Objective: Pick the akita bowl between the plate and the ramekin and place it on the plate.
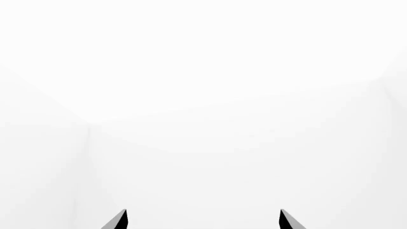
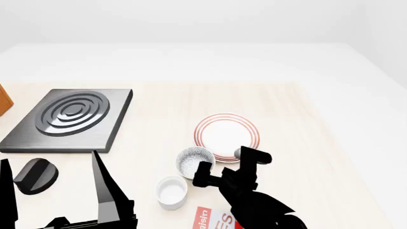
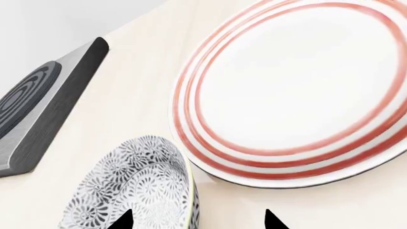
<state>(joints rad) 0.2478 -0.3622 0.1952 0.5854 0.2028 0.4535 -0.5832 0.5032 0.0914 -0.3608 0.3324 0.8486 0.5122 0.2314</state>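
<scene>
The akita bowl (image 2: 194, 161) stands on the table between the red-ringed plate (image 2: 226, 135) and the plain white ramekin (image 2: 171, 191). My right gripper (image 2: 224, 160) is open at the bowl's plate side. In the right wrist view the patterned akita bowl (image 3: 137, 186) fills the near corner with the plate (image 3: 292, 95) just beyond it. The bowl's rim runs between the two fingertips of the right gripper (image 3: 198, 220), one tip over the bowl's inside and one outside it. My left gripper (image 2: 51, 160) is raised and open at the lower left. The left gripper (image 1: 203, 220) holds nothing and faces only white.
A dark square burner slab (image 2: 70, 119) lies at the back left, and a black round knob (image 2: 35, 175) lies near my left arm. A red printed box (image 2: 213, 220) lies by the ramekin under my right arm. A brown object (image 2: 4, 99) shows at the left edge.
</scene>
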